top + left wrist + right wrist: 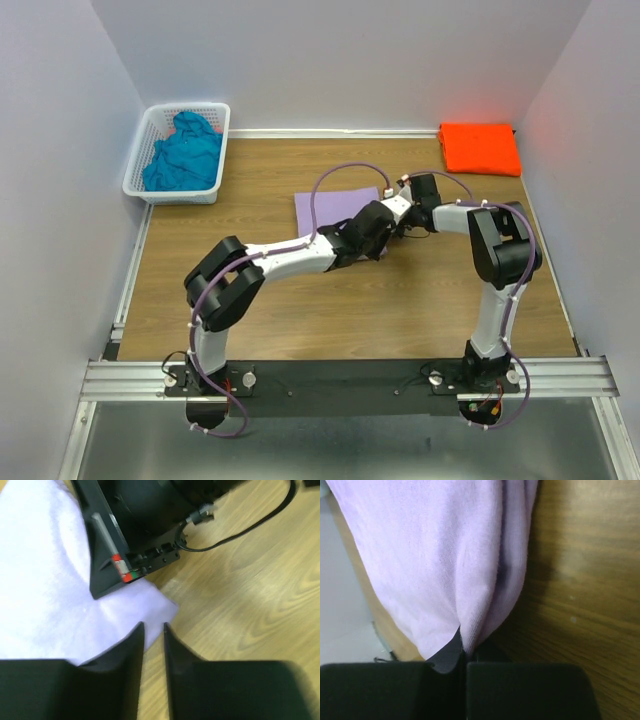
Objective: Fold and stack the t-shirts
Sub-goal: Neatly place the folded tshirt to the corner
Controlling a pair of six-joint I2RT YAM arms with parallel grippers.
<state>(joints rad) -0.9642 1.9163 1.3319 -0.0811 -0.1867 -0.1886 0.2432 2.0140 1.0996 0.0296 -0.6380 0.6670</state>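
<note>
Right fingers tight on lavender shirt

Much of the lavender t-shirt lies covered (wrist views crop it)

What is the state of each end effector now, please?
Left end effector: slightly open, holding nothing, at a corner of the lavender t-shirt.
Right end effector: closed, pinching a fold of that t-shirt.
</note>
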